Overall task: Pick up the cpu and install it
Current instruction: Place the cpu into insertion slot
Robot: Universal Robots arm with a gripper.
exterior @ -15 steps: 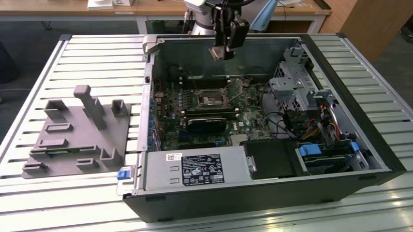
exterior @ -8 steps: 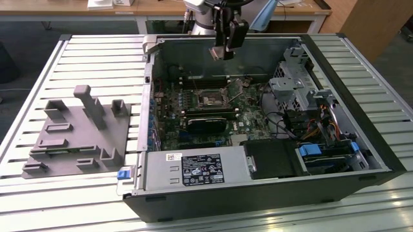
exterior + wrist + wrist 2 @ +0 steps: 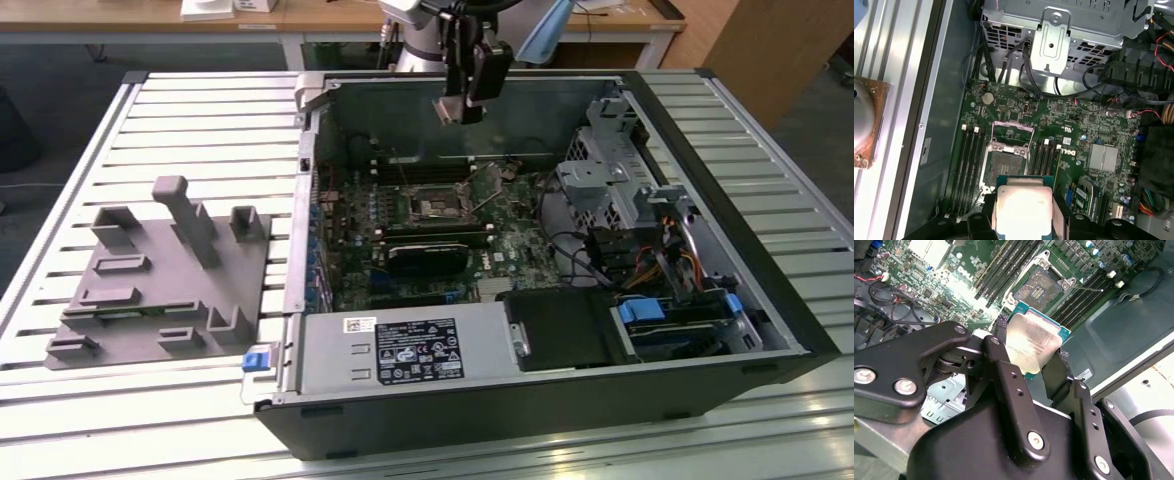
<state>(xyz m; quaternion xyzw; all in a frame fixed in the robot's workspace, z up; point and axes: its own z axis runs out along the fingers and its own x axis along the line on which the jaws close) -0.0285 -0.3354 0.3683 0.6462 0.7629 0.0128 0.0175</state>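
We see the gripper (image 3: 459, 108) hanging over the open computer case (image 3: 747, 250), near its far wall. In the exterior view it is at about twelve o'clock from the socket (image 3: 438, 208) and well above the motherboard (image 3: 400, 235). Its claw is clenched on the cpu (image 3: 1033, 340): in the second wrist view the black fingers (image 3: 1006, 375) press against two opposite edges of the chip, whose pale metal top faces the camera. In both wrist views the cpu (image 3: 1023, 206) sits in the air between the fingers, apart from the board beneath it. In the first wrist view the socket (image 3: 1004, 162) lies uncovered on the green board, a metal frame around its bare dark square of contacts, and black memory slots (image 3: 968, 160) run along both sides of it. In the exterior view, at about nine o'clock from the case, the grey fixture (image 3: 160, 270) with upright posts stands on the slatted table (image 3: 200, 110), well apart from the gripper.
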